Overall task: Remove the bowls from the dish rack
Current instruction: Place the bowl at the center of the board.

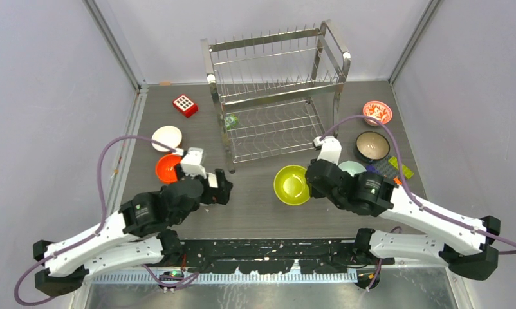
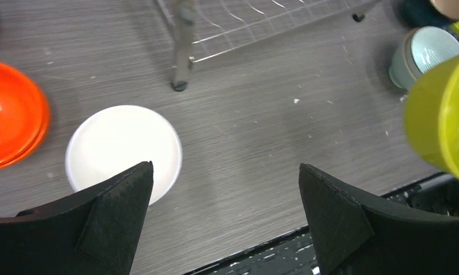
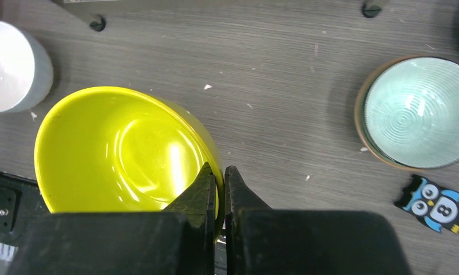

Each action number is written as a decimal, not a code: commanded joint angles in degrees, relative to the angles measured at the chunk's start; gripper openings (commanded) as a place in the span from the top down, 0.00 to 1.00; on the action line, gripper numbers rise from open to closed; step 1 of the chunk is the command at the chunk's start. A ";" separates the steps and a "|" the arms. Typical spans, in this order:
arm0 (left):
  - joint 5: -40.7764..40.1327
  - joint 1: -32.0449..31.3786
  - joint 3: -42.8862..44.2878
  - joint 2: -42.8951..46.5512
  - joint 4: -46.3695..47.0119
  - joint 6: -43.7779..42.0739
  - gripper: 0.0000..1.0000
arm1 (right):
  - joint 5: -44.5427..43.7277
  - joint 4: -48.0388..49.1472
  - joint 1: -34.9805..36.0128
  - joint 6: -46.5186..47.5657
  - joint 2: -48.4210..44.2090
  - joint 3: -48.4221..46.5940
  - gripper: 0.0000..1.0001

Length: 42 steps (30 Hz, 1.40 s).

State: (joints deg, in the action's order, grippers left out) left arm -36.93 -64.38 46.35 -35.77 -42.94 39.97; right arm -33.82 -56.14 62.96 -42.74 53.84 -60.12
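Lime-yellow bowl opens upward, right hand pinching rim.

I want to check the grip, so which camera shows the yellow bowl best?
Right wrist: the yellow bowl is close and large, its rim pinched in the right gripper. The top view shows it nearly whole but small. The left wrist catches only part of it at the frame's edge.

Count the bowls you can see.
7. White bowl and orange bowl at left; second white bowl under the left gripper; lime bowl in the right gripper; teal bowl, dark bowl and red-patterned bowl at right. Arms may hide more.
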 commanded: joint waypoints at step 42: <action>19.22 -1.47 12.84 -27.18 4.58 1.11 0.90 | 2.05 10.27 7.72 2.37 15.11 -7.71 0.99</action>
State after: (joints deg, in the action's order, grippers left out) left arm -18.09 -65.60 58.94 -63.00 -38.83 40.14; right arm -30.39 -49.30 70.17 -39.11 69.91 -66.02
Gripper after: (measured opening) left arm 0.169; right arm 0.070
